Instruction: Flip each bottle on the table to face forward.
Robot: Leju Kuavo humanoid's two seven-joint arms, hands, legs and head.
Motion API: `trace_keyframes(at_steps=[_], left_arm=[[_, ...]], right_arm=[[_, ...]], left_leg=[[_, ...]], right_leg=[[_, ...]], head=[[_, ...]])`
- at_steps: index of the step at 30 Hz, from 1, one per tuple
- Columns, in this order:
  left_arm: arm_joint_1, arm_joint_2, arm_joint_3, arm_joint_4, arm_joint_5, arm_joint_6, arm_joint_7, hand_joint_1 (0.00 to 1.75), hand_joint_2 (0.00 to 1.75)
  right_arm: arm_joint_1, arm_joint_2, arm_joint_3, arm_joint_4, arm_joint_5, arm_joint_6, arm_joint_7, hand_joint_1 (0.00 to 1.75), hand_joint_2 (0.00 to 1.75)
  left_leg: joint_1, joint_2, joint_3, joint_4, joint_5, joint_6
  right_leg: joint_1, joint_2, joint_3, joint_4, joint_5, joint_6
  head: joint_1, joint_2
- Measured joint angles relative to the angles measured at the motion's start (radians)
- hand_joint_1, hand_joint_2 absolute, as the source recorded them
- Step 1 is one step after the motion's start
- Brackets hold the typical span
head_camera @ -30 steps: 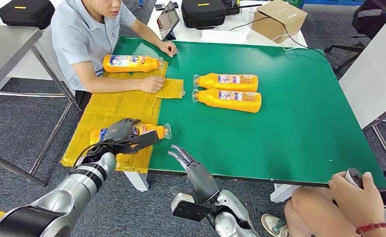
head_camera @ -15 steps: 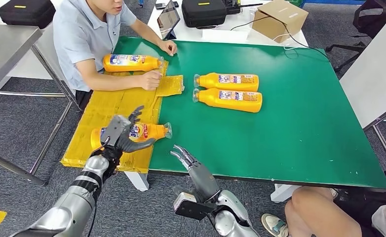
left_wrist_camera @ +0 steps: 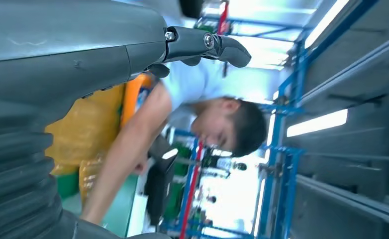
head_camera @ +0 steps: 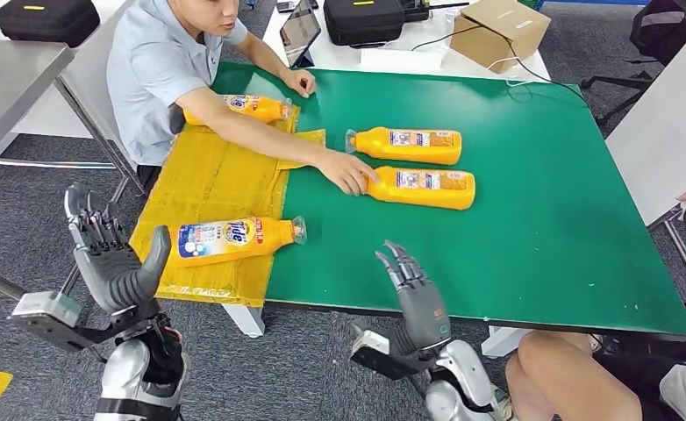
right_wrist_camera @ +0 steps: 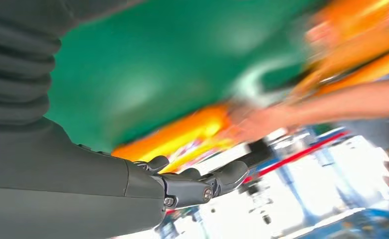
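Four orange bottles lying flat: nearest bottle label up on the yellow cardboard at the worktop edge, two side by side mid-worktop, a fourth by the seated person, whose hand touches the nearer middle bottle. Left robot hand raised off the worktop's left, fingers spread, empty. Right robot hand upright at the near edge, fingers apart, empty.

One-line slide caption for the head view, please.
Both hands, left and right, raised open while a person's hand touches a bottle on the table.
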Motion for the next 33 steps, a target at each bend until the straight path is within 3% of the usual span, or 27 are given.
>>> trace_keyframes(at_steps=[5,11,20,28,30,32,33], left_arm=[[0.067,-0.005,-0.067,-0.083,-0.074,0.064,-0.014,0.00,1.75],[0.080,-0.001,-0.145,-0.108,-0.111,0.092,-0.011,0.00,1.75],[0.052,0.006,-0.197,-0.083,-0.098,0.096,0.051,0.00,1.75],[0.030,0.014,-0.213,-0.044,-0.113,0.083,0.101,0.00,1.75],[0.028,0.016,-0.215,-0.039,-0.120,0.082,0.110,0.00,1.75],[0.026,0.018,-0.217,-0.036,-0.123,0.079,0.117,0.00,1.75],[0.025,0.019,-0.218,-0.034,-0.124,0.077,0.120,0.00,1.75]], right_arm=[[-0.061,-0.052,-0.115,0.032,0.080,0.000,0.070,0.00,1.75],[-0.153,-0.083,-0.192,0.144,0.120,0.008,0.086,0.00,1.75],[-0.303,-0.077,-0.214,0.408,0.125,0.060,0.109,0.00,1.75],[-0.436,-0.067,-0.206,0.606,0.201,0.141,0.245,0.01,1.75],[-0.468,-0.066,-0.197,0.641,0.222,0.168,0.279,0.77,1.75],[-0.492,-0.066,-0.189,0.670,0.236,0.189,0.298,1.63,1.75],[-0.501,-0.066,-0.185,0.681,0.241,0.198,0.303,1.71,1.75]], left_leg=[[0.000,0.000,0.000,0.000,0.001,0.001],[0.000,0.000,0.000,0.000,0.001,0.001],[0.000,0.001,0.000,0.000,0.002,0.001],[0.000,0.001,0.002,0.000,0.002,0.001],[0.000,0.001,0.003,0.000,0.002,0.001],[0.000,0.002,0.005,0.000,0.002,0.001],[0.000,0.002,0.006,0.000,0.002,0.001]], right_leg=[[0.000,0.000,0.000,0.000,0.001,0.001],[0.000,0.000,0.000,0.000,0.001,0.001],[0.001,0.000,0.000,0.001,0.001,0.001],[0.000,0.000,0.001,0.000,0.002,0.001],[0.000,0.001,0.002,0.000,0.002,0.001],[0.000,0.001,0.004,0.000,0.002,0.001],[0.000,0.001,0.005,0.000,0.002,0.001]], head=[[0.000,0.000],[0.000,0.000],[0.000,0.000],[0.000,0.000],[0.000,0.000],[0.000,0.000],[0.000,0.000]])
